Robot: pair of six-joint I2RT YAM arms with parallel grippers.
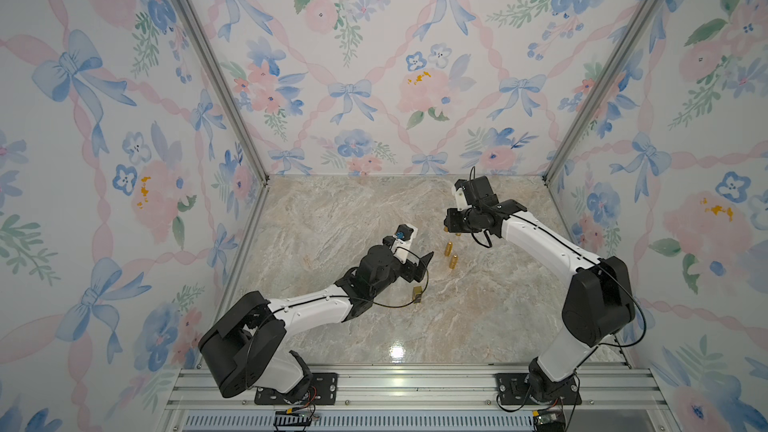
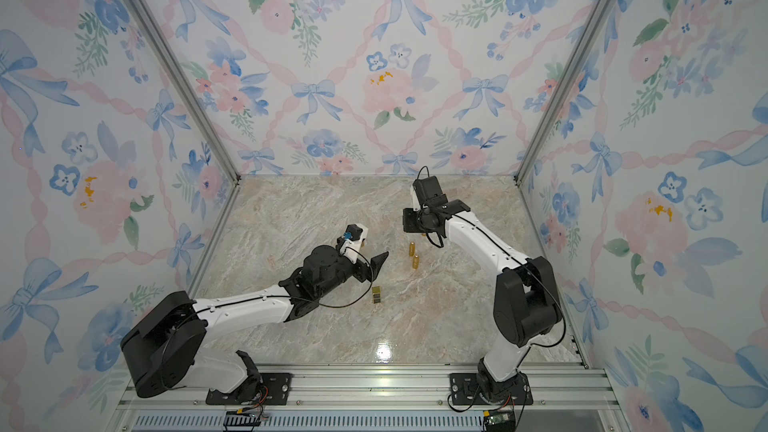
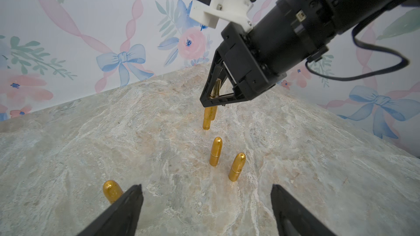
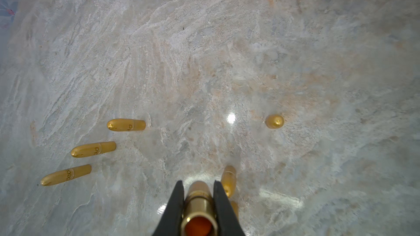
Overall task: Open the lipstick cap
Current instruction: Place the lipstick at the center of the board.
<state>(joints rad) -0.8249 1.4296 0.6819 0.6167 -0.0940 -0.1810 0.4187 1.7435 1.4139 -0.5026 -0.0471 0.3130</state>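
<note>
My right gripper (image 4: 198, 183) is shut on a gold lipstick (image 4: 198, 203) and holds it upright well above the marble table, near the back middle (image 1: 451, 230). The tube's top is uncapped, with the orange-red stick showing inside. The gold bullet-shaped cap (image 3: 111, 191) stands by itself on the table (image 4: 274, 121), just outside one finger of my left gripper (image 3: 206, 187). That gripper is open with nothing between its fingers. It hovers left of centre (image 1: 424, 268), pointing toward my right gripper (image 3: 208, 103).
Two capped gold lipsticks (image 1: 449, 248) (image 1: 454, 261) stand between the grippers, and the right wrist view shows several more (image 4: 93, 149), one right beside the held tube (image 4: 228, 178). A small gold and black block (image 1: 417, 293) sits under the left wrist. Floral walls enclose the table (image 1: 374, 326).
</note>
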